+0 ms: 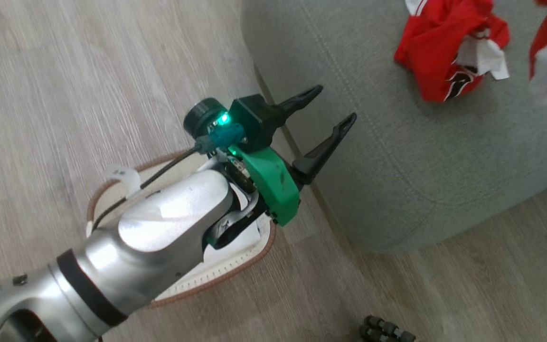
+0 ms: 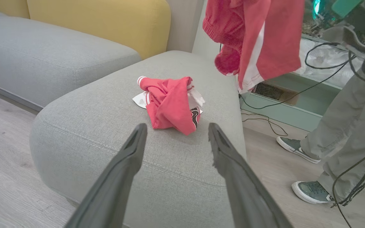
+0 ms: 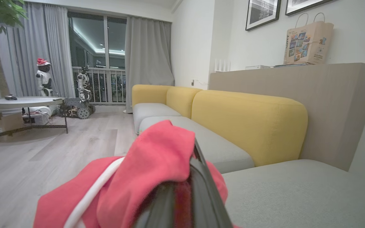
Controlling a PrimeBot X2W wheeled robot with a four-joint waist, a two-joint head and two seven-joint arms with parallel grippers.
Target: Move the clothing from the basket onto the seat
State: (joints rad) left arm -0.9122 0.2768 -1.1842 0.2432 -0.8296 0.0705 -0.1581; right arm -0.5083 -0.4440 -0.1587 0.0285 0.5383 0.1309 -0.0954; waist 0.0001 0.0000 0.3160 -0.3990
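- The basket (image 1: 218,272) sits on the wood floor (image 1: 64,71), just beside the seat (image 1: 373,166). It is at the left of the head view.
- The shiny left arm (image 1: 159,228) reaches over the basket and hides most of it. You can see the brown rim and one white handle.
- The left gripper (image 1: 335,103) is wide open and holds nothing. It hangs in the air by the near edge of the seat, and its two dark fingers point at the seat.
- In the left wrist view, the left gripper (image 2: 176,126) points at the jersey (image 2: 169,104).
- The jersey (image 1: 435,47) lies in a crumpled heap on top of the seat. Some white cloth and a bit of a black number poke out of it.
- Further right, the second red piece (image 2: 265,38) hangs in the air above the seat. It has a white stripe.
- The right gripper (image 3: 188,177) is closed tight on that second red piece (image 3: 157,158), which drapes over its fingers.
- Yellow back cushions (image 3: 249,123) stand behind the grey seats.
- A person (image 2: 344,126) in grey trousers and grey shoes stands on the floor at the far right, beside the seat.
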